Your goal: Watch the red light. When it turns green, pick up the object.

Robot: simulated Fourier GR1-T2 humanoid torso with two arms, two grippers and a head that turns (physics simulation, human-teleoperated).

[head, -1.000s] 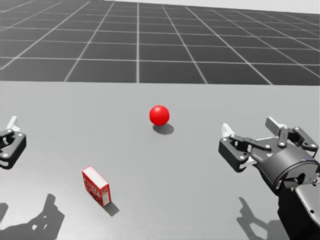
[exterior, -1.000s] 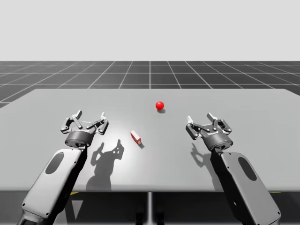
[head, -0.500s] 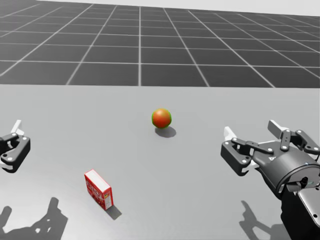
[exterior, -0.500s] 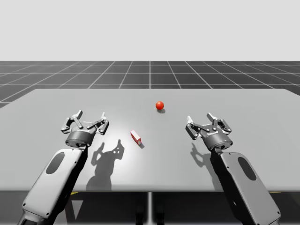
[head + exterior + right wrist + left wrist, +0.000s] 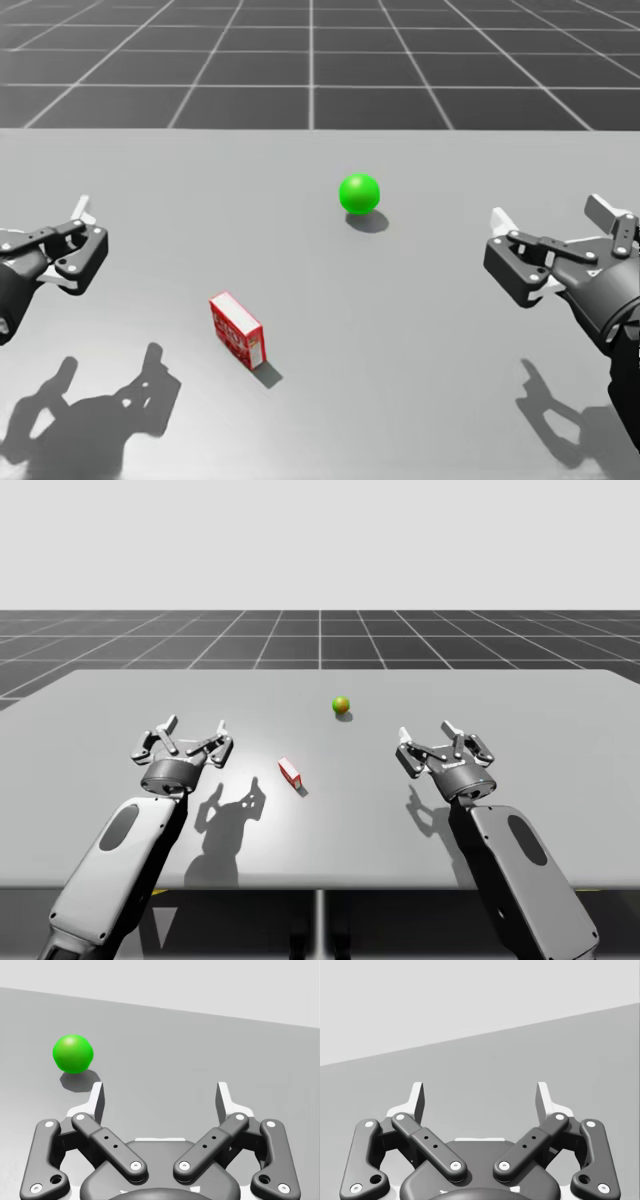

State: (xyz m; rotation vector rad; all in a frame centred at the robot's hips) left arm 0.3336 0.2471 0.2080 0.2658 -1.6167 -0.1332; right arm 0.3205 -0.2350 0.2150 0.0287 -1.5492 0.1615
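My left gripper [image 5: 193, 732] hovers wide open and empty. At its four o'clock stands the small red box [image 5: 237, 332], at seven o'clock from the green light [image 5: 359, 193]. My right gripper [image 5: 425, 732] gapes empty too. The signal is given, so the next move is probably a reach for the box.

Table [image 5: 520, 700]: flat grey top, plain, runs 9 to 3 o'clock in high view.
Table leg [image 5: 320, 925]: thin grey post under front edge, 6 o'clock.
Floor [image 5: 320, 635]: dark grid w/ pale lines, beyond table at 12.
Backdrop [image 5: 320, 540]: blank pale grey above horizon.
Light: even; dark shadows [image 5: 225, 825] on tabletop fall twd 5 o'clock.
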